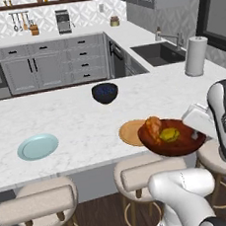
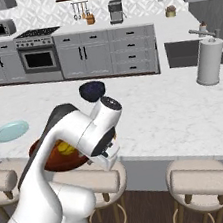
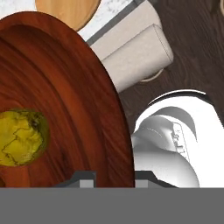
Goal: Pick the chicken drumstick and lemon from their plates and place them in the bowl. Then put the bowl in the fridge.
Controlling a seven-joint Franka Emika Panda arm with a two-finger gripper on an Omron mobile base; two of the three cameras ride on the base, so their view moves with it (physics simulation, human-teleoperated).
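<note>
Gripper [image 3: 113, 178] is clamped on the near rim of the bowl [image 1: 184, 144], which hangs just off the counter [image 1: 76, 124] edge with drumstick [image 1: 153, 126] and lemon [image 3: 19, 137] inside; no fridge ahead.

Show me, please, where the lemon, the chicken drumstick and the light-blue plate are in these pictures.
lemon [image 3: 19, 138]: hand view, middle of its yellow-green skin.
chicken drumstick [image 1: 153, 126]: left base view, its meaty end.
light-blue plate [image 1: 37, 146]: left base view, its bare centre.
</note>
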